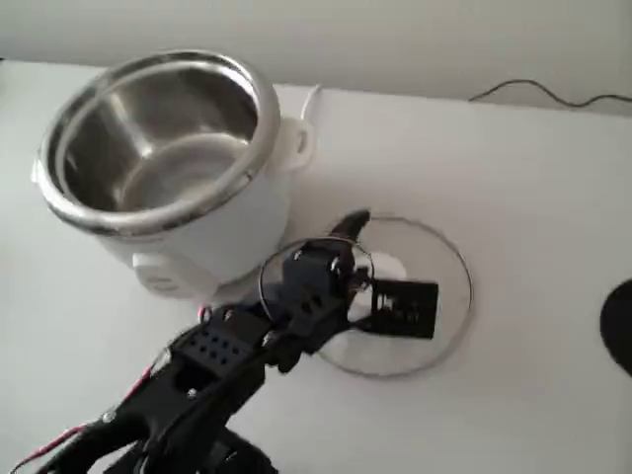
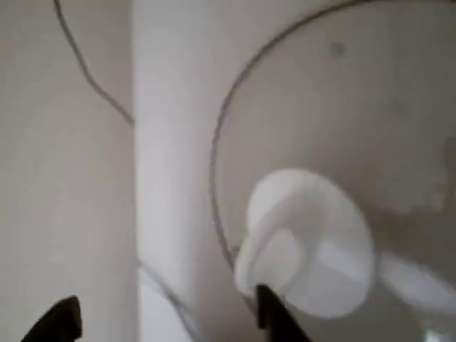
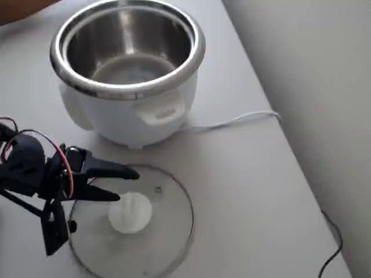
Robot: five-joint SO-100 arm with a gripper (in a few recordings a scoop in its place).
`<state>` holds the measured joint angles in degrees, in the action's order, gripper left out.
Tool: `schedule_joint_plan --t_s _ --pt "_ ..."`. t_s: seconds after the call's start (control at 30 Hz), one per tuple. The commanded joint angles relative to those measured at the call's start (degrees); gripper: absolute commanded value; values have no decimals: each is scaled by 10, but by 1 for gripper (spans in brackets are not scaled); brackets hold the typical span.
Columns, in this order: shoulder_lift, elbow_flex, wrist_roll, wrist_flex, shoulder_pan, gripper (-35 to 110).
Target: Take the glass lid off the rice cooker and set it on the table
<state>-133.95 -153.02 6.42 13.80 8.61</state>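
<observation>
The glass lid (image 1: 434,262) (image 3: 168,223) lies flat on the white table (image 1: 533,178) (image 3: 243,174), to the right of the rice cooker in the overhead view. Its white knob (image 1: 387,269) (image 2: 306,242) (image 3: 130,212) faces up. The rice cooker (image 1: 197,232) (image 3: 127,119) stands uncovered, its steel inner bowl bare. My gripper (image 1: 357,259) (image 2: 167,320) (image 3: 119,185) hovers open over the lid. The knob sits just outside the jaws, beside one finger (image 2: 271,317). Nothing is between the fingers.
A white cord (image 3: 232,121) runs from the cooker toward the wall side. A thin black cable (image 1: 543,94) lies along the table's back edge. A dark round object (image 1: 620,326) shows at the right edge. The table's edge (image 3: 272,116) runs some way from the lid.
</observation>
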Motion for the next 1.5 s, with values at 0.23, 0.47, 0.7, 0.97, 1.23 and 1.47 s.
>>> schedule_joint_plan --t_s 0.23,0.47,0.7,0.97,1.23,1.47 --pt "-504 10 25 394 -19 8" --pt "-545 27 -6 568 -53 0" --pt "-546 -34 3 613 -106 0" --pt "-546 -124 -1 625 -103 0" --pt "-546 -169 -9 619 -93 0" --pt "-546 -169 -4 618 -98 0"
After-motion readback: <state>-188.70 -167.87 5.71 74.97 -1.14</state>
